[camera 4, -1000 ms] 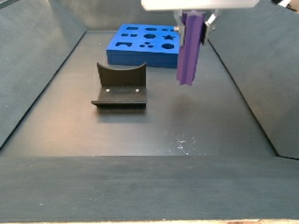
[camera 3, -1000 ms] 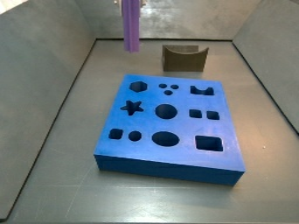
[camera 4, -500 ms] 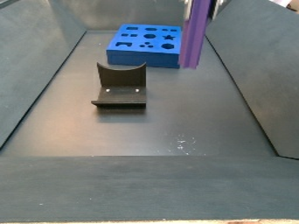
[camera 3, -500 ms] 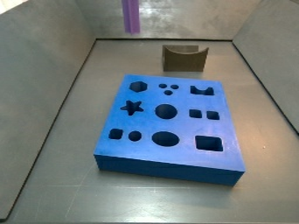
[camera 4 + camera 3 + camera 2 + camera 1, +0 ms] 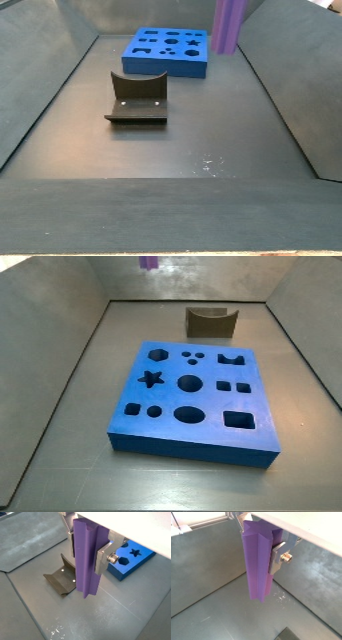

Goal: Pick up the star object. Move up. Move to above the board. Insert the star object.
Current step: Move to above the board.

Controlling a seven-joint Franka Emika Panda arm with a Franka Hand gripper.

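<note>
The star object (image 5: 258, 562) is a tall light-purple ridged prism, held upright between the flat silver fingers (image 5: 278, 557) of my gripper (image 5: 259, 542) in both wrist views (image 5: 87, 557). In the side views only its lower end shows at the top edge (image 5: 150, 262) (image 5: 231, 25), high above the floor; the gripper itself is out of frame there. The blue board (image 5: 194, 406) with its star hole (image 5: 151, 379) lies flat on the floor, and shows in a wrist view (image 5: 133, 559) beyond the held prism.
The dark L-shaped fixture (image 5: 138, 98) stands on the floor near the board's far end (image 5: 211, 322), below the prism in a wrist view (image 5: 61, 579). Grey walls enclose the floor on both sides.
The gripper has risen with the star object; the prism has climbed almost out of the top of one side view. The board and fixture have not moved.
</note>
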